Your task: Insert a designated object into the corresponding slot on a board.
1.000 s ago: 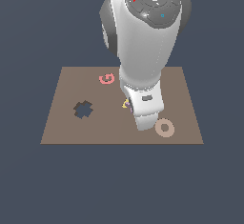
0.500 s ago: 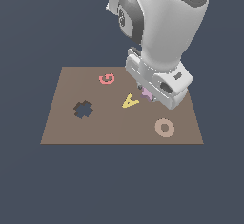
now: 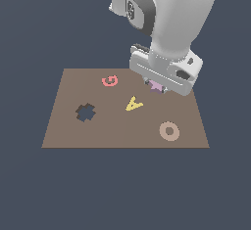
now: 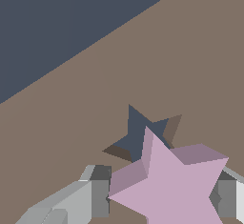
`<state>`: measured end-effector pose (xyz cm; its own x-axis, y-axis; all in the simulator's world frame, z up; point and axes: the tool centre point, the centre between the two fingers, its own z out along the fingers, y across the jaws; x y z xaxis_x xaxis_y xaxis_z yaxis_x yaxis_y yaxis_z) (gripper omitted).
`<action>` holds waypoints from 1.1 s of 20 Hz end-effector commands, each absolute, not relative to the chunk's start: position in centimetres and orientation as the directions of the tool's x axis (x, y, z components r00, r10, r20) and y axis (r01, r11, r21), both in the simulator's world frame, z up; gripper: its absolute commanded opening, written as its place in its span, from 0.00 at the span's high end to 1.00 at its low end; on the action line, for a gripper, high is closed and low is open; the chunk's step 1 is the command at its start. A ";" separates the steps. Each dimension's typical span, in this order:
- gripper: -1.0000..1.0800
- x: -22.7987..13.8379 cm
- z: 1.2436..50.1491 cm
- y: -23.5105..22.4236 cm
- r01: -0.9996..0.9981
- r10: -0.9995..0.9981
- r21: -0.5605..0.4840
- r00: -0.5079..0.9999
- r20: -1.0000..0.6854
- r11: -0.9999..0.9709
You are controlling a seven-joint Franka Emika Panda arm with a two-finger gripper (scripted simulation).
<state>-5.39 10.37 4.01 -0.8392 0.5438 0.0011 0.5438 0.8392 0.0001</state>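
The pale purple-pink star [image 4: 171, 185] sits between my gripper's [image 4: 162, 197] two fingers [image 4: 95, 194], which are shut on it. In the wrist view the dark star-shaped slot [image 4: 138, 132] lies in the brown board [image 4: 143, 51] just beyond the star, partly covered by it. In the exterior view only a bit of the star [image 3: 156, 85] shows under the hand, over the board [image 3: 122, 131] near its far edge toward the exterior view's right. The slot is hidden there behind the hand.
On the board lie a red-pink letter G [image 3: 110, 80], a yellow letter A [image 3: 133, 104] and a tan ring [image 3: 169, 131]. A dark cross-shaped hole [image 3: 85, 112] is at the exterior view's left. The arm's bulk looms over the far right corner.
The arm has swung from the board's near right toward its far edge, carrying the star. The yellow A, earlier hidden behind the hand, now shows fully.
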 end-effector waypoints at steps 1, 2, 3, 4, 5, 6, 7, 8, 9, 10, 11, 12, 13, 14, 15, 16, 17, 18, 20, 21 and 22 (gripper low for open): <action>1.00 -6.0 4.0 10.5 0.503 0.503 0.000 -0.864 0.001 0.864; 1.00 -6.2 4.0 10.5 0.490 0.490 0.000 -0.872 0.001 0.872; 1.00 -6.4 4.0 10.6 0.479 0.479 0.000 -0.878 0.001 0.878; 1.00 -6.5 4.0 10.6 0.470 0.470 0.000 -0.883 0.001 0.883; 1.00 -6.6 4.0 10.6 0.462 0.462 0.000 -0.887 0.001 0.887; 1.00 -6.7 4.0 10.6 0.456 0.456 0.000 -0.890 0.001 0.890; 1.00 -6.8 4.0 10.6 0.451 0.451 0.000 -0.892 0.001 0.892; 1.00 -6.9 4.0 10.6 0.448 0.448 0.000 -0.894 0.001 0.894; 1.00 -6.9 4.0 10.6 0.447 0.447 0.000 -0.895 0.001 0.895; 1.00 -6.9 4.0 10.6 0.447 0.447 0.000 -0.895 0.001 0.895; 1.00 -6.9 4.0 10.6 0.449 0.449 0.000 -0.894 0.001 0.894; 1.00 -6.8 4.0 10.6 0.450 0.450 0.000 -0.893 0.001 0.893; 1.00 -6.9 4.1 10.6 0.450 0.450 0.000 -0.893 0.001 0.893; 1.00 -6.9 4.0 10.6 0.450 0.450 0.000 -0.893 0.001 0.893; 1.00 -6.9 3.9 10.6 0.450 0.450 0.000 -0.893 0.001 0.893; 1.00 -6.9 3.7 10.6 0.450 0.450 0.000 -0.893 0.001 0.893; 1.00 -6.9 3.4 10.6 0.450 0.450 0.000 -0.893 0.001 0.893; 1.00 -6.9 3.2 10.6 0.450 0.450 -0.001 -0.893 0.001 0.893; 1.00 -6.9 3.0 10.6 0.450 0.450 -0.001 -0.893 0.001 0.893; 0.04 -6.9 3.0 10.6 0.450 0.450 -0.001 -0.893 0.001 0.893; 0.04 -6.9 3.0 10.6 0.450 0.450 -0.001 -0.893 0.001 0.893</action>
<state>-6.88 10.57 3.09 -0.8932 0.4496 0.0018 0.4496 0.8932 -0.0011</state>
